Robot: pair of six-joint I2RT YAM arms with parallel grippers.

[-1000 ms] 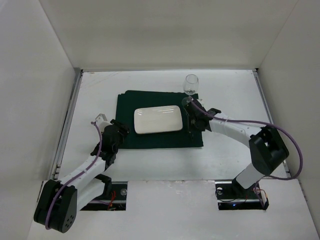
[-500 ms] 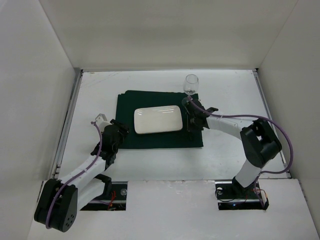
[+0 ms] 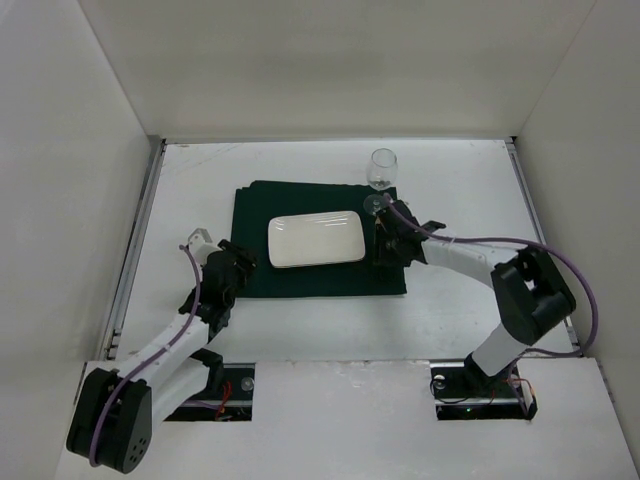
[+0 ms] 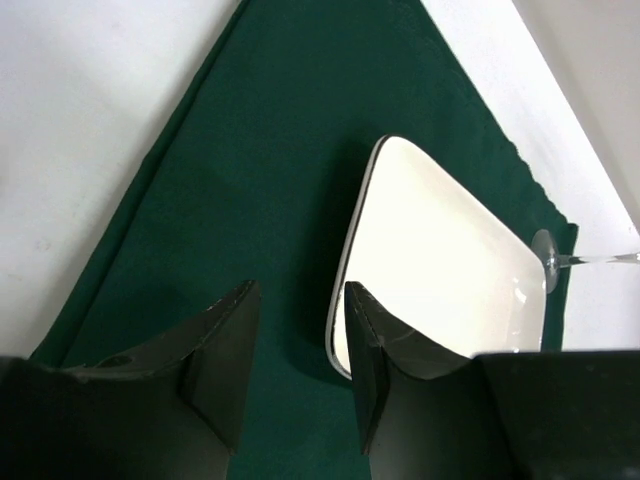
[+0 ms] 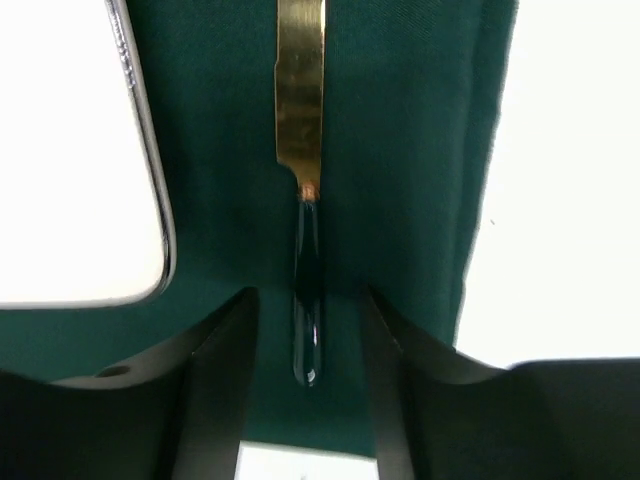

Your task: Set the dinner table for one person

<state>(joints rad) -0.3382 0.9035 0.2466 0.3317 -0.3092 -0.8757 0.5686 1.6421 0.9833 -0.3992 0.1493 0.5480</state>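
Note:
On the white dinner table (image 3: 460, 190) a dark green cloth (image 3: 255, 215) carries a white rectangular plate (image 3: 316, 239). A knife (image 5: 300, 120) with a gold blade and a dark handle lies flat on the cloth (image 5: 410, 150), right of the plate (image 5: 70, 150). My right gripper (image 5: 308, 296) stands open astride the handle without touching it, by the cloth's right edge (image 3: 385, 250). My left gripper (image 4: 300, 295) hangs open and empty over the cloth (image 4: 230, 200), left of the plate (image 4: 440, 260), and sits at the cloth's left edge (image 3: 240, 262).
A clear wine glass (image 3: 382, 166) stands upright on the cloth's far right corner; its base (image 4: 545, 260) shows in the left wrist view. White walls close in the table on three sides, with metal strips along its edges.
My right gripper has opened and let go of the knife, which now lies on the cloth beside the plate. The left arm has hardly moved.

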